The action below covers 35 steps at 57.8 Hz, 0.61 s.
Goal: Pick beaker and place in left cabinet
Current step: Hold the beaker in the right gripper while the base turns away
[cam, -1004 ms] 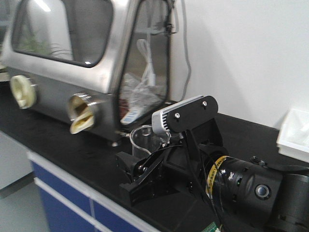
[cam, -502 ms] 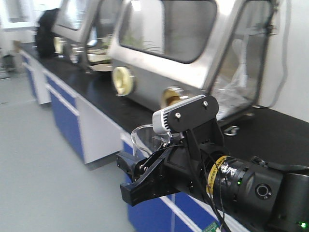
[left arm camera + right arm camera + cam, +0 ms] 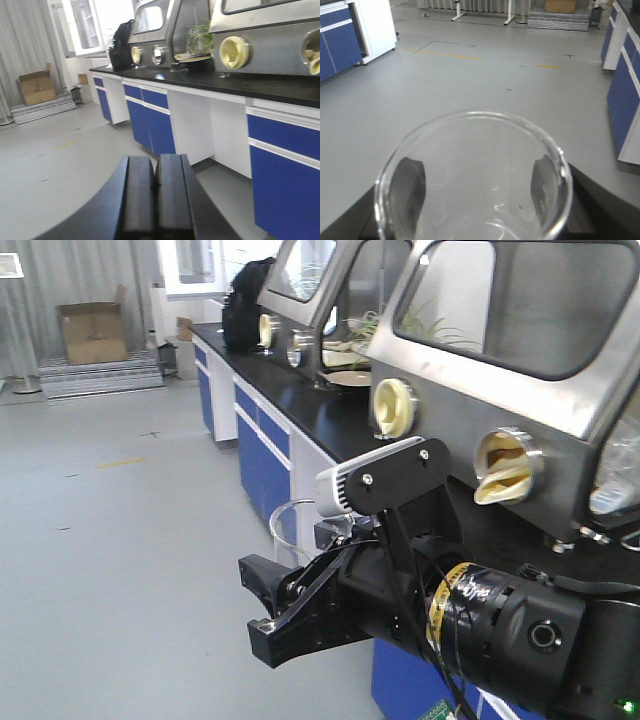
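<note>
Right gripper (image 3: 477, 182) clamps the clear beaker (image 3: 298, 530) by its walls out over bare floor (image 3: 470, 75), left gripper (image 3: 155, 185) pinched together holding nothing, left cabinet in view, so a base jolt could slip the smooth glass loose and shatter it.

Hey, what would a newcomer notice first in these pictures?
A clear beaker fills the right wrist view, gripped in the right pincer above grey floor. In the front view, steel glove boxes with yellow ports line a black bench at right. The left pincer is shut, empty.
</note>
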Available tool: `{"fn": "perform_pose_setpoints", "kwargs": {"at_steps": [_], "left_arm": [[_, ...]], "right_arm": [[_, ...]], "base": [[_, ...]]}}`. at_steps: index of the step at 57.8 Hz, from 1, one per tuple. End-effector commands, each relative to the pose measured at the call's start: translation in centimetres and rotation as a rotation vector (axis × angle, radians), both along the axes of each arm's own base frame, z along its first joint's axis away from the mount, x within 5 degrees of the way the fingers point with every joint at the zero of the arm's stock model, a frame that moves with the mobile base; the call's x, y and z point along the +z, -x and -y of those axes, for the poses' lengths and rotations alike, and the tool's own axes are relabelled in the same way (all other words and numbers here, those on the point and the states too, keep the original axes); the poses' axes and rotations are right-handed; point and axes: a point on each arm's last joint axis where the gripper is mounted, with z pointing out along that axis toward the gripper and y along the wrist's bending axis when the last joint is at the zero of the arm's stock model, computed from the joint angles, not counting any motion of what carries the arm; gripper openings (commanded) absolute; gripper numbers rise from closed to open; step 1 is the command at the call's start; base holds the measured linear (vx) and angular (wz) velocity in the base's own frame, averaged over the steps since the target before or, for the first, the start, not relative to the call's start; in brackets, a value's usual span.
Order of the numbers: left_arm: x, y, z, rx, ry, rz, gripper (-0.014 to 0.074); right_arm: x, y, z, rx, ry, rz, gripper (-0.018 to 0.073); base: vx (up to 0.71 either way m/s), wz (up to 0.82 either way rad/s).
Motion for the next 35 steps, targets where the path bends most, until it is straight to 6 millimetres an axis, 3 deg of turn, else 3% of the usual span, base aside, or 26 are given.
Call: {"fn": "perform_pose_setpoints", "kwargs": {"at_steps": [1,35], "left_arm": [[0.33,0.15,0.02,-0.005,0.017,0.085,0.0001],[0.33,0.15,0.02,-0.005,0.017,0.085,0.0001]], "right_arm": [[2.69,0.59,0.27,0.036,-0.081,0.086,0.0017],[2.69,0.59,0.27,0.036,-0.081,0.086,0.0017]], "base": [[0.07,0.28],[0.14,0.39]]}}
